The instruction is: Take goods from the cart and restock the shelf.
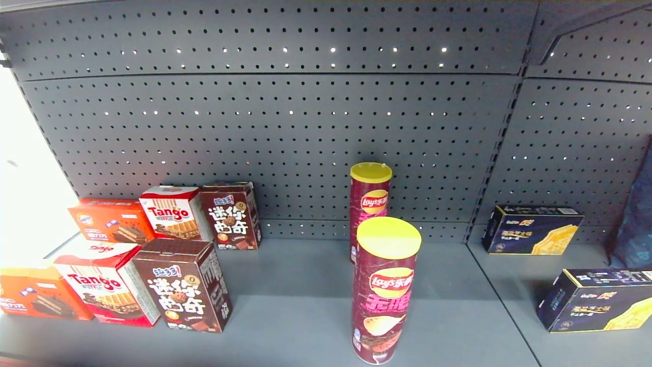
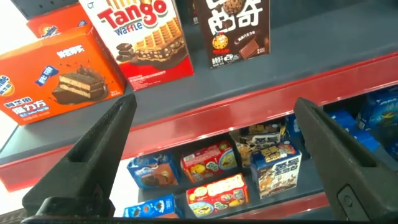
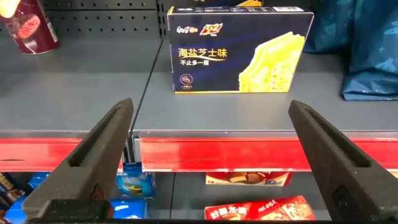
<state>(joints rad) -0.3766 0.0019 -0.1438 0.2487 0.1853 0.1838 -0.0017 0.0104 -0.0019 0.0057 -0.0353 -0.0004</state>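
head view, shelf [image 1: 295,316] holding chip cans [image 1: 385,290], boxes [image 1: 186,285]

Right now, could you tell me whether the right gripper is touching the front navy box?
Apart. The right wrist view shows bare grey shelf between the right gripper and the front navy box.

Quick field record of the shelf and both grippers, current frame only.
shelf: grey, pegboard back
left section: six snack boxes, two rows of three, upright
middle: front chip can and rear chip can, upright, in line
right section: two dark blue boxes, one farther back
left gripper: open, empty, at shelf edge near orange box
right gripper: open, empty, at shelf edge
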